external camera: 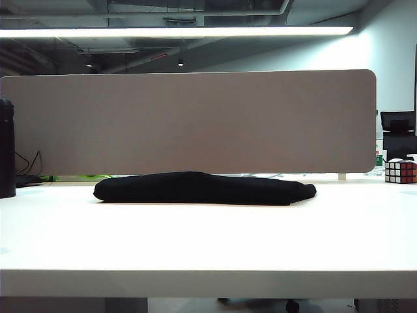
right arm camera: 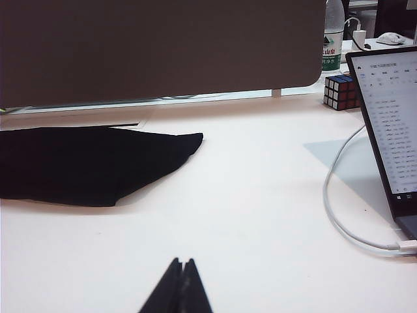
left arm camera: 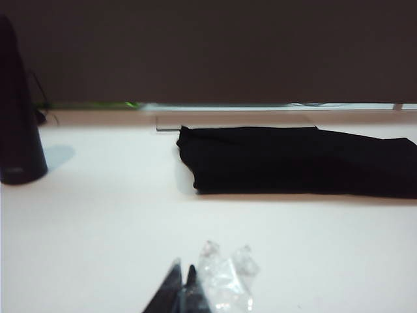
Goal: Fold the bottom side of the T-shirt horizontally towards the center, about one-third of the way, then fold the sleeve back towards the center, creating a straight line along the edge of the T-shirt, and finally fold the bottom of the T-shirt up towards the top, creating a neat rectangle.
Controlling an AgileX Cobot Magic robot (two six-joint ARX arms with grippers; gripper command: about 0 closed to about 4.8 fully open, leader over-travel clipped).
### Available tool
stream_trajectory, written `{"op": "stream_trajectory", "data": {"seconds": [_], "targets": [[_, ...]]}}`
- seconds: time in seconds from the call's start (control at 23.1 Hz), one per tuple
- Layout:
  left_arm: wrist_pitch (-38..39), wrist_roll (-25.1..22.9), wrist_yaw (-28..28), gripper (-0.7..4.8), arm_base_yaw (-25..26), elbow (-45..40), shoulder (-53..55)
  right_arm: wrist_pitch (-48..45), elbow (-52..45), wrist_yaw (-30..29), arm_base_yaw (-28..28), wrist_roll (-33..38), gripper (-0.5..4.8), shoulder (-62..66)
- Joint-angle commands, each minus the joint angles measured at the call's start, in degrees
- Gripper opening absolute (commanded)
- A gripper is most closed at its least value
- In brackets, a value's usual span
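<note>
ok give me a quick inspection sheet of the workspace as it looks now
surface: white table, bare in front.
job's things: black fabric T-shirt lying folded into a long flat bundle mid-table.
clutter: multicoloured Rubik's cube far right; dark cylindrical bottle far left; crumpled clear plastic in left claw; open laptop.
grippers: left claw nearly shut, holding the clear plastic, short of the shirt; right claw shut, empty.
cables: white cable running to the laptop.
surroundings: grey partition panel behind the table.
</note>
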State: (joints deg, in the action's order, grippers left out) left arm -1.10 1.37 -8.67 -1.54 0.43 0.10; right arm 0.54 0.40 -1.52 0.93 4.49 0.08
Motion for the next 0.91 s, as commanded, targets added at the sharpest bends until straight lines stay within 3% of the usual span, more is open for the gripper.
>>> {"op": "stream_trajectory", "data": {"seconds": [0.04, 0.91], "targets": [[-1.11, -0.92, 1.11, -0.06, -0.04, 0.00, 0.02, 0.15, -0.35, 0.28, -0.02, 0.00, -0.03, -0.11], [-1.14, -0.92, 0.96, -0.06, -0.07, 0.00, 0.02, 1.40, -0.35, -0.31, 0.00, 0.00, -0.01, -0.11]]}}
